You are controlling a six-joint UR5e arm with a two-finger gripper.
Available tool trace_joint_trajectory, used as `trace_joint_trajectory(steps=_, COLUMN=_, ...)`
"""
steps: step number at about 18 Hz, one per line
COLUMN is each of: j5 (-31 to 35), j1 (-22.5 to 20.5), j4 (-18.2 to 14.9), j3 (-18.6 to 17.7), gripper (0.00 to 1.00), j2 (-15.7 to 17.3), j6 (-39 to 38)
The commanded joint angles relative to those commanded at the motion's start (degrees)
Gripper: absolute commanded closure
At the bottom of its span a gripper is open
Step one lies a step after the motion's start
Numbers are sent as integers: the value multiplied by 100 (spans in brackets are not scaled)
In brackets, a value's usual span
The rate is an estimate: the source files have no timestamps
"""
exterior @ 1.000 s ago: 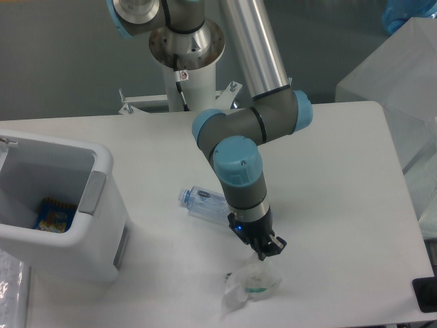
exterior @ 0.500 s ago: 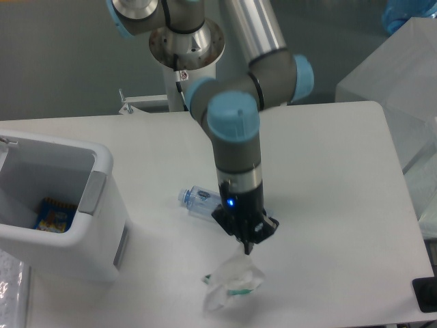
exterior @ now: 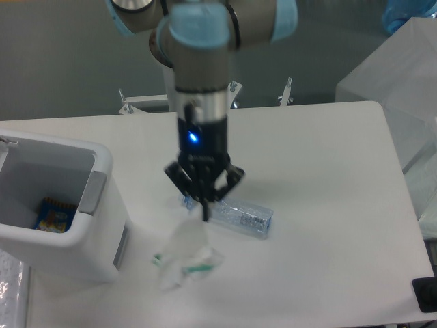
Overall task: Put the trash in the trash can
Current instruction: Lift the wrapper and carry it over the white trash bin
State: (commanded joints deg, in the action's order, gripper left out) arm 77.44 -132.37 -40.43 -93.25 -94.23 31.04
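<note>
The arm has swung up and to the left since a moment ago, carrying the crumpled white wrapper (exterior: 184,255) away from the near edge of the table (exterior: 328,171) and toward the bin side, and the wrapper now dangles blurred in the air below the gripper (exterior: 205,212), higher and further left than it was. The gripper's dark fingers are drawn together to a narrow point, pinching the top of the wrapper; its green marks show along the lower edge. A blue light glows on the wrist just above the fingers. With the arm out of the way, the clear plastic bottle (exterior: 237,214) is now seen nearly whole: it lies on its side on the table, its pale blue cap end partly behind the gripper and its labelled body stretching to the right. From where I stand the wrapper hangs in front of and a little left of the bottle, and I cannot tell whether it brushes the table. The white trash can (exterior: 102,205) stands at the left of the table, upright, open at the top, with its grey handle recess facing the arm. Inside it, on the bottom, lies a blue-and-yellow snack packet (exterior: 53,215). The wrapper is still short of the can's rim, near it but clearly apart, over bare table.
</note>
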Motion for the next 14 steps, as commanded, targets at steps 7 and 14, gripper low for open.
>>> trace_joint_trajectory(steps=7, j5=-71, j1=703, j4=-9, j3=-298, gripper=100, j2=589, j6=-230)
trace_joint_trajectory(steps=14, j5=-342, j1=1512, j4=-9, j3=-641, gripper=100, j2=748, j6=-440)
